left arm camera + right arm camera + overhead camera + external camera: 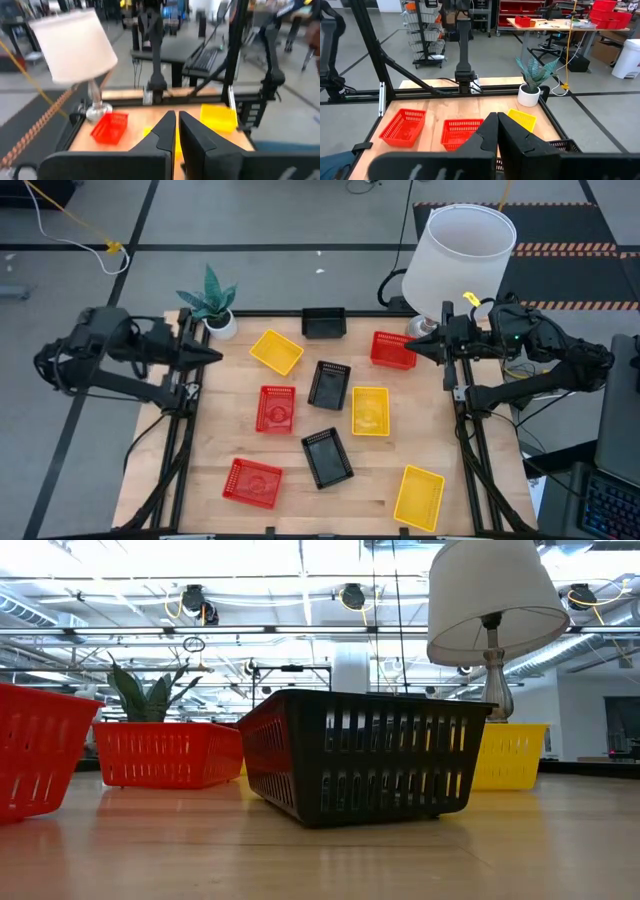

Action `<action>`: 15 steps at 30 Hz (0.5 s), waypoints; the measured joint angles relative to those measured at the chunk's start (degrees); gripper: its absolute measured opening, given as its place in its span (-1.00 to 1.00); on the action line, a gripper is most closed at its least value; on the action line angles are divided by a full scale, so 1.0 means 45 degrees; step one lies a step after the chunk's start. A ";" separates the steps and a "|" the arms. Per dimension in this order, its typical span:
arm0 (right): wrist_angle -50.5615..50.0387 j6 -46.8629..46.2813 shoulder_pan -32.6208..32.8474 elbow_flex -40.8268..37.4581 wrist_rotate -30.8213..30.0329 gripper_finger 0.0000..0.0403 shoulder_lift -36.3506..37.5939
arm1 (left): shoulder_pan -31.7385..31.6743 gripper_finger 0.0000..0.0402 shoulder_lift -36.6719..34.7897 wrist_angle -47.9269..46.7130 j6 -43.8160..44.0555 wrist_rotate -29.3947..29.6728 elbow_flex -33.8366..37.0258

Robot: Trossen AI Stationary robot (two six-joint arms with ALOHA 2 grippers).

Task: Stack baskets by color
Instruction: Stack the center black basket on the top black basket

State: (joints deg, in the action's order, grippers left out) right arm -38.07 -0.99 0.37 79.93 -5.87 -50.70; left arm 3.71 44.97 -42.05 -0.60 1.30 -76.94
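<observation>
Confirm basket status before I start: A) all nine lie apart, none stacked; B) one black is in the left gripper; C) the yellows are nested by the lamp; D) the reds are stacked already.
A: in the high view each basket, such as the red basket, lies alone on the table, unstacked.

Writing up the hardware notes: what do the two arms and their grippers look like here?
Both arms are dark, near-black, with chunky jointed links. The left gripper and the right gripper each taper to two slim matte-black fingers with flat, angular faces. The right arm has dark cabling looped along it, a small green light and a yellow tag close by. Pale markings can be made out on the gripper bodies.
</observation>
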 joint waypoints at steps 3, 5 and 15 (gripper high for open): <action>-0.0032 -0.0032 -0.0001 -0.0003 0.0000 -1.00 0.0000 | 0.0047 -0.87 0.0781 -0.0537 0.0271 0.0476 -0.0394; -0.0032 -0.0228 -0.0001 -0.0003 0.0010 -1.00 0.0000 | 0.0170 -0.87 0.1171 -0.0582 0.0266 0.0513 -0.0288; -0.0090 -0.1023 0.0007 -0.0003 0.0024 -1.00 -0.0039 | 0.1570 -0.87 0.2012 0.2978 -0.0746 0.0496 0.2774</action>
State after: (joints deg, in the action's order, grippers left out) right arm -38.48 -5.60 0.40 79.92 -5.76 -50.87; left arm 10.77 54.02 -28.65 -3.96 3.53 -64.46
